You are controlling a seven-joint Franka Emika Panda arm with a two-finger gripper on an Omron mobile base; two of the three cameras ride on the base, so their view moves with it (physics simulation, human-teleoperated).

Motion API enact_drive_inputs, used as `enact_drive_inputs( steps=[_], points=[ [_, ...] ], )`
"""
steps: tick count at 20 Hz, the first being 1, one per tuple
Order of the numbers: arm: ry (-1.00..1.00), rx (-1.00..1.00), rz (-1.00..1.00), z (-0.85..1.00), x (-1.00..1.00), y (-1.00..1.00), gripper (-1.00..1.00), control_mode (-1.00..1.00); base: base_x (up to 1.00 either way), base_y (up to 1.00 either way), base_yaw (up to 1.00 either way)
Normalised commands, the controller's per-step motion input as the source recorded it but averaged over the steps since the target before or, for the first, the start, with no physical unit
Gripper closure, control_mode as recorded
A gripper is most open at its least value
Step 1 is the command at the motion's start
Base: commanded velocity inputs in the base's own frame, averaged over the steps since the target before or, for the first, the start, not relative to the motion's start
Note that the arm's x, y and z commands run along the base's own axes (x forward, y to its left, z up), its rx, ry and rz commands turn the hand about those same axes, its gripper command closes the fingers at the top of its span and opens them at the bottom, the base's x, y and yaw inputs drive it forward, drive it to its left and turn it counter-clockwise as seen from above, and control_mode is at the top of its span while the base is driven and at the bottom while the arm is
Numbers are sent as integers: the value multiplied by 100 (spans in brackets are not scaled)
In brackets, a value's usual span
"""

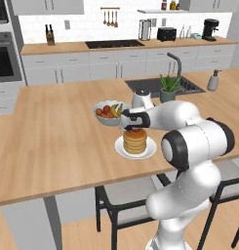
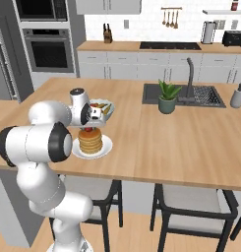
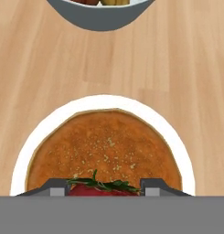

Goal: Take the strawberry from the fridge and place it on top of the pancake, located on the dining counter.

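Pincer: the dark two-finger pincer point(image 1: 135, 128) of the white arm hangs straight over the pancake stack, partly closed, with the small bright red strawberry with green leaves point(image 3: 102, 188) caught between its two grey fingertips point(image 3: 57, 188).
Strawberry: held just above the top pancake, a red speck under the hand in the left base view point(image 1: 136, 130) and in the right base view point(image 2: 87, 129); whether it touches the pancake I cannot tell.
Pancake: a short stack of round golden-brown pancakes point(image 1: 135, 141), standing on a small round white plate point(image 1: 122, 151); from the hand camera the top pancake point(image 3: 104, 148) shows a speckled brown face ringed by the white plate rim point(image 3: 177, 141).
Desk: the large light-wood desk with grey base point(image 1: 52, 132) carries the plate near its front edge.
Fruit bowl: a pale grey-blue bowl of mixed fruit with bananas and red pieces point(image 1: 109, 113) sits just beyond the plate, close but apart from it.
Sink: a dark inset sink with a curved dark tap point(image 2: 186, 93) lies farther along the desk, well apart from the plate.
Plant: a small green spiky plant in a grey pot point(image 2: 167, 96) stands at the near edge of the sink.
Stools: dark-framed stools with grey seats point(image 2: 193, 216) stand under the near side of the desk.
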Motion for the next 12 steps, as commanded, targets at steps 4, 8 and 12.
enact_drive_inputs(
  steps=[4,8,12],
  points=[
    [0,0,0,-8,-5,0,100,-100,0,0,0],
    [-2,0,0,0,-26,0,100,-100,0,0,0],
    [-1,0,0,-2,-22,0,100,-100,0,0,0]
  ],
)
